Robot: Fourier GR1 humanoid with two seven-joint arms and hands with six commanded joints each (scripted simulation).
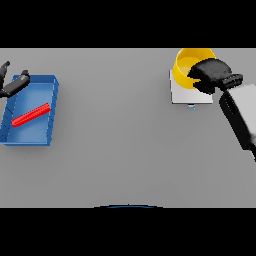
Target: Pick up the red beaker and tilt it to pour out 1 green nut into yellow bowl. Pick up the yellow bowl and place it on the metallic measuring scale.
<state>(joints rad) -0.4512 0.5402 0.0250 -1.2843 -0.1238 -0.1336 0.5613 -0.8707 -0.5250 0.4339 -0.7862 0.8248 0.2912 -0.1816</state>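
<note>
At far right of the desk (125,150), on the pale square scale (180,95): yellow bowl (186,64), open side up, with its right and lower rim hidden behind the right hand (212,75). Dark fingers (196,75) curled over the bowl's rim, apparently gripping it; thumb not made out. Inside of the bowl mostly yellow, no nut to be made out. Only the scale's left side and lower edge visible, the rest covered by bowl and hand; small bluish mark just below its lower edge. White and grey forearm running down to the right edge, cut off there. Well apart at far left: blue tray (47,87), red beaker (31,114) lying flat inside, long axis slanting from lower left up to upper right. Above the tray's upper left corner, left hand (12,84), partly cut off by the edge, fingers spread and holding nothing.
</note>
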